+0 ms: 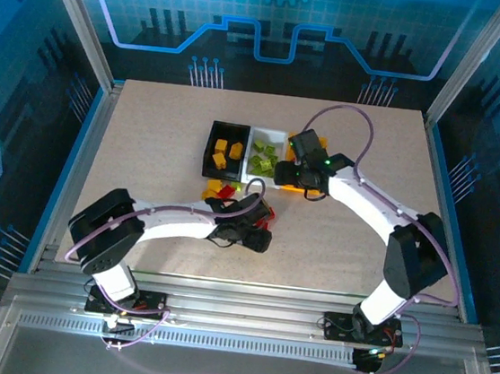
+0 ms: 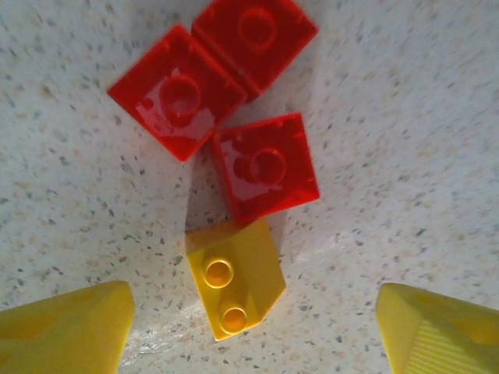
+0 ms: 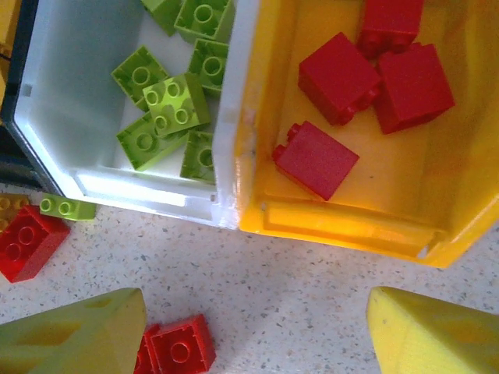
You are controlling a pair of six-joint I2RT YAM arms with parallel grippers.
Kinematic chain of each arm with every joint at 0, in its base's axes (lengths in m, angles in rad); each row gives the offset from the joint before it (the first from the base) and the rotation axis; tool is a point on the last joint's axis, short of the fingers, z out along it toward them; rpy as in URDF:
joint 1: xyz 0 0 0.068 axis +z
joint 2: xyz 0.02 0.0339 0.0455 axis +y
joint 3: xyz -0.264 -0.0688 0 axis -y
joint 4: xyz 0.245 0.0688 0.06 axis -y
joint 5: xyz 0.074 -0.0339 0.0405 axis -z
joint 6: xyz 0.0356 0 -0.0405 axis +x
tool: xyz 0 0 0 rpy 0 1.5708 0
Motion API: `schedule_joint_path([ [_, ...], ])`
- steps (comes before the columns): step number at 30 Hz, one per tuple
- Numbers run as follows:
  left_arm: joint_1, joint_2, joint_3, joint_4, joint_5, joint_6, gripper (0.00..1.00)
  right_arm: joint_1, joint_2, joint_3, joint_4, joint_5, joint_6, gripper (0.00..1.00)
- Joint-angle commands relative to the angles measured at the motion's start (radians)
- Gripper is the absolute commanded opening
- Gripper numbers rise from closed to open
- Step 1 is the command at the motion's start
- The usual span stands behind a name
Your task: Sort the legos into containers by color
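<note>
Now the left gripper [image 2: 254, 323], jaws apart and empty, straddles the yellow brick [image 2: 234, 276] at lower centre of its wrist view; the brick's long axis runs up-frame, across the closing line, a red brick [image 2: 265, 167] touching above.

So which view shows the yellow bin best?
The right wrist view: the yellow bin sits close up, its near wall and four red bricks inside clear. From the top external camera, the right arm covers most of it, leaving slivers of its rim.
</note>
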Motion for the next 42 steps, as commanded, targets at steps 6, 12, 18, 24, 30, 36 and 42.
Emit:
schedule_joint_path([
  [6,-0.006,0.094,0.04,-0.009,-0.062,0.017,0.68,-0.025,-0.086,-0.043,0.043,0.012,0.013,0.76],
  [12,-0.006,0.113,0.04,-0.006,-0.041,0.014,0.48,-0.034,-0.108,-0.052,0.039,0.014,0.009,0.76],
  [18,-0.006,0.013,-0.002,-0.022,-0.066,-0.007,0.33,-0.041,-0.111,-0.054,0.044,0.013,0.016,0.76],
  [24,0.048,-0.198,-0.035,-0.067,-0.122,-0.035,0.31,-0.041,-0.119,-0.068,0.049,0.001,0.024,0.76],
  [30,0.272,-0.284,0.041,-0.1,-0.175,0.011,0.33,-0.043,-0.125,-0.105,0.054,-0.007,0.036,0.76],
  [36,0.437,-0.134,0.186,-0.017,-0.226,0.031,0.33,-0.047,-0.133,-0.12,0.049,-0.009,0.041,0.76],
  [42,0.503,0.095,0.383,-0.013,-0.23,0.029,0.32,-0.051,-0.157,-0.135,0.037,-0.004,0.038,0.76],
])
